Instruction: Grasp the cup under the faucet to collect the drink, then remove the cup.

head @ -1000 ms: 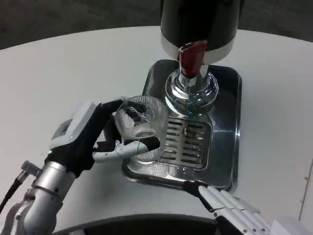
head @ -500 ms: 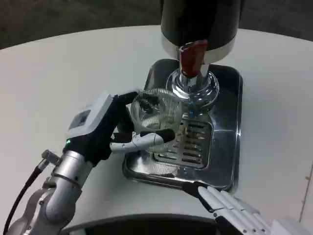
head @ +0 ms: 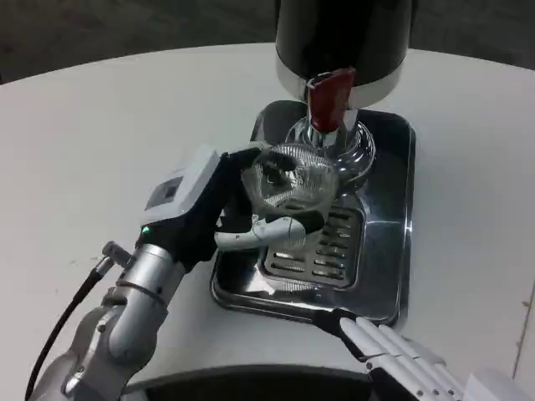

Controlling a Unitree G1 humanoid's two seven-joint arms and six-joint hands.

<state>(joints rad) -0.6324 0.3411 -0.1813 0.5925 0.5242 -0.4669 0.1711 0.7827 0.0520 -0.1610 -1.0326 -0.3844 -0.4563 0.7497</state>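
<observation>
left robot hand grips ribbed clear glass cup.

White table (seemingly round), steel tray

No text, brand, number or sign can be read anywhere. The grey panel on the back of the left hand is too blurred to show any marking, and the dispenser bears no legible label.
</observation>
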